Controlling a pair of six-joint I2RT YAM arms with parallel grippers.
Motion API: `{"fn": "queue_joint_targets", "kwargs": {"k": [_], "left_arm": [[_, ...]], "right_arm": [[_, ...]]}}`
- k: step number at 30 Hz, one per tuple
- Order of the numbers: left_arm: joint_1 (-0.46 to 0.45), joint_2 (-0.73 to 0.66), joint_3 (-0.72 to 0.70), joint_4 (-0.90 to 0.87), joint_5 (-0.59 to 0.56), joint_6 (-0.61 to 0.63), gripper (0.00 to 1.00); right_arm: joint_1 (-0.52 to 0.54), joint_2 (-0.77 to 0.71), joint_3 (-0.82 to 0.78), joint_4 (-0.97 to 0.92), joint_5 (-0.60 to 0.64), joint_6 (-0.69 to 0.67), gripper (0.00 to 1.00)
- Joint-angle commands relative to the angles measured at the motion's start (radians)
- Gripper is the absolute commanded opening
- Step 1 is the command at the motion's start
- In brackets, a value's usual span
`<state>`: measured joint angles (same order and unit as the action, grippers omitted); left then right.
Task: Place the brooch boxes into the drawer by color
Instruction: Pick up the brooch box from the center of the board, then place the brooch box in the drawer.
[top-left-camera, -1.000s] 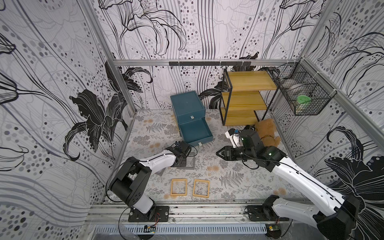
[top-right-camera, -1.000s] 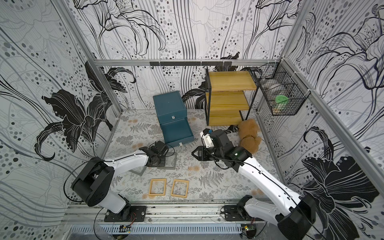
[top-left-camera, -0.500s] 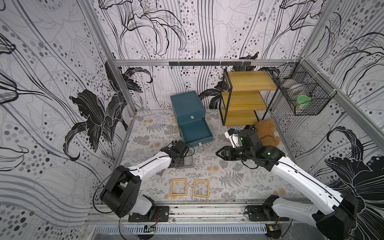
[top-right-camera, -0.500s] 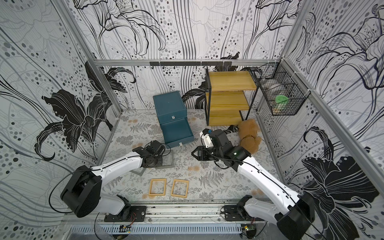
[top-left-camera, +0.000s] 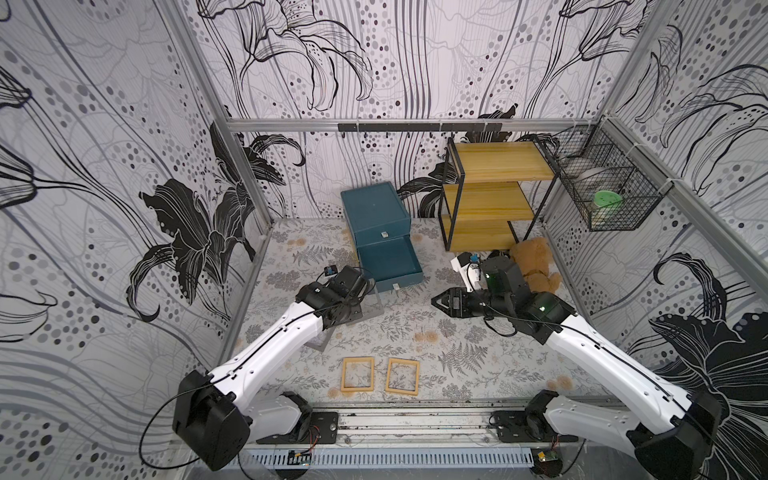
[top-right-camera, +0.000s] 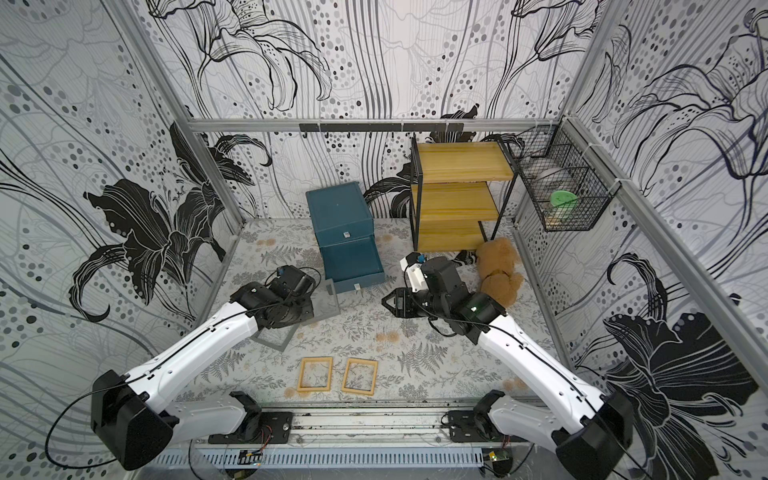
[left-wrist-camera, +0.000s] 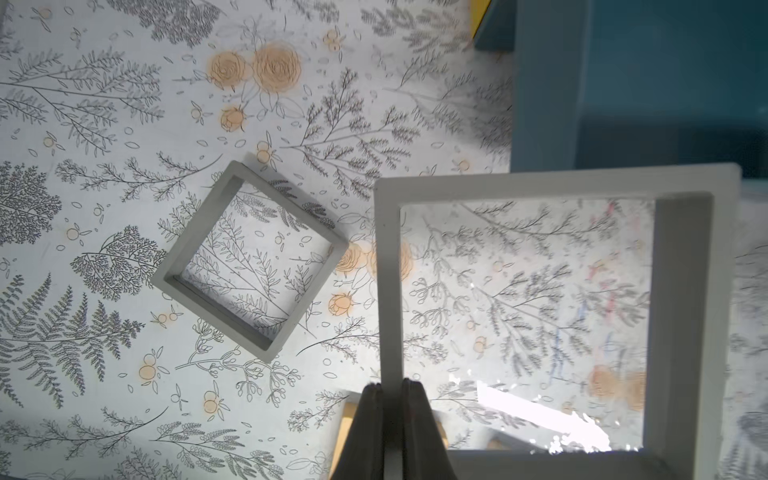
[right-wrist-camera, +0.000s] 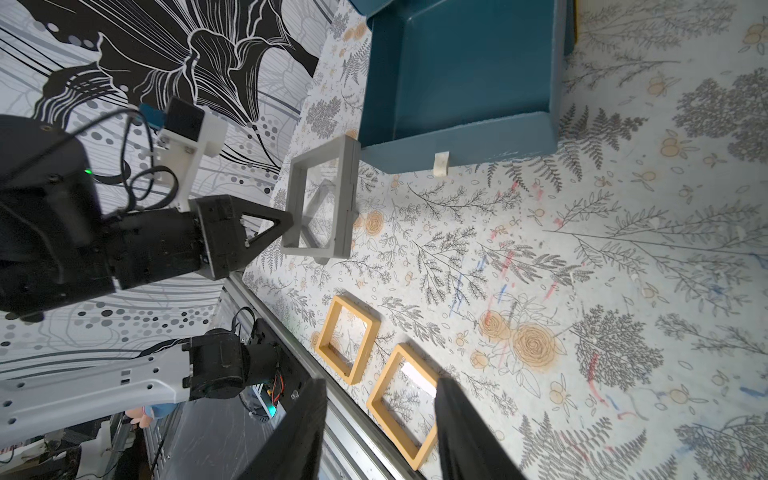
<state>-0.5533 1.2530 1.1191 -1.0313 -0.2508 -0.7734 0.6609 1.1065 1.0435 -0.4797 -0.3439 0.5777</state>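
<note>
You've got the left jaws clamped on a grey box (left-wrist-camera: 557, 324), held clear of the bench (top-left-camera: 478, 345) at the open drawer's (top-left-camera: 405, 280) front-left corner. Right jaws part open, empty, right of the drawer front. Second grey box (left-wrist-camera: 249, 259) and two yellow boxes (top-left-camera: 357, 375) (top-left-camera: 402, 376) lie flat in front of the drawer.

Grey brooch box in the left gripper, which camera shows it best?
The right wrist view: it shows the whole grey brooch box, pinched at one edge by the left gripper. The left wrist view is closer but cuts off part of the box. In both top views the box is small, partly hidden by the gripper.
</note>
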Motion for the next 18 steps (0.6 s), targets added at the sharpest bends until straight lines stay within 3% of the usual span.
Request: {"fn": "queue_joint_targets", "kwargs": {"k": [1,6,10,18], "left_arm": [[0.006,0.025,0.109,-0.053,-0.007,-0.052,0.00],[0.006,0.110,0.239,-0.131,0.040,-0.046,0.00],[0.004,0.132,0.303,-0.100,0.038,-0.055,0.00],[-0.011,0.309,0.482,-0.065,-0.004,-0.026,0.00]], "right_arm": [[0.003,-0.014,0.036,0.020,0.019,-0.026,0.48],[0.003,-0.025,0.037,0.008,0.029,-0.022,0.48],[0.003,-0.041,0.029,0.009,0.039,-0.012,0.47],[0.003,-0.049,0.028,-0.004,0.045,-0.014,0.47]]}}
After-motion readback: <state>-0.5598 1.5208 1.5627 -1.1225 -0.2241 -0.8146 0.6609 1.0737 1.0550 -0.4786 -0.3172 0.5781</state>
